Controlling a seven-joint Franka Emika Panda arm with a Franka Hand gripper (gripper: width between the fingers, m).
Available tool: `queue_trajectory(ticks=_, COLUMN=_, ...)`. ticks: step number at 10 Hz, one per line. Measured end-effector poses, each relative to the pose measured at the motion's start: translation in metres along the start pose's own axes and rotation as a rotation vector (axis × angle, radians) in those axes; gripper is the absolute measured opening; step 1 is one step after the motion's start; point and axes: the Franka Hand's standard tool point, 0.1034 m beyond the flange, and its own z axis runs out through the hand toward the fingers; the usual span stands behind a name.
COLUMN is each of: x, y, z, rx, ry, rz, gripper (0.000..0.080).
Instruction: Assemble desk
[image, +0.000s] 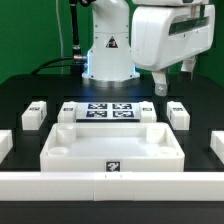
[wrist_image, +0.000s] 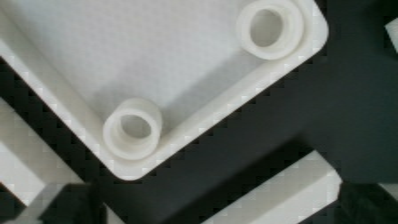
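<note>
White tray-like desk top (image: 90, 145) lies flat on the black table (image: 15, 120), between the marker board (image: 110, 110) and the long rail (image: 110, 185). Tagged legs (image: 35, 113) lie loose on either side. The gripper (image: 160, 86) hangs above the top's far corner on the exterior view's right; fingers open.

Wrist view: desk top (wrist_image: 160, 50) corner, raised rim, two round sockets (wrist_image: 134, 125). Fingers at the bottom edge of frame.

Exterior view: taken from front of table (image: 20, 95), slightly raised, faced toward robot base (image: 108, 60); whole workspace seen at middle distance, desk top (image: 60, 158) in foreground. Wrist view: aimed steeply down, very close; one corner of desk top (wrist_image: 125, 70) with two round sockets (wrist_image: 135, 128) framed, dark table (wrist_image: 347, 110) beside. Shared part: desk top; which corner cannot be told.
</note>
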Motion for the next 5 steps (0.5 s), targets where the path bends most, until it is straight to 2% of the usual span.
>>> queue_trajectory(ticks=5, x=-0.0001, y=-0.0001, z=0.0004, rx=0.0, ry=0.0, rz=0.0, gripper=0.065)
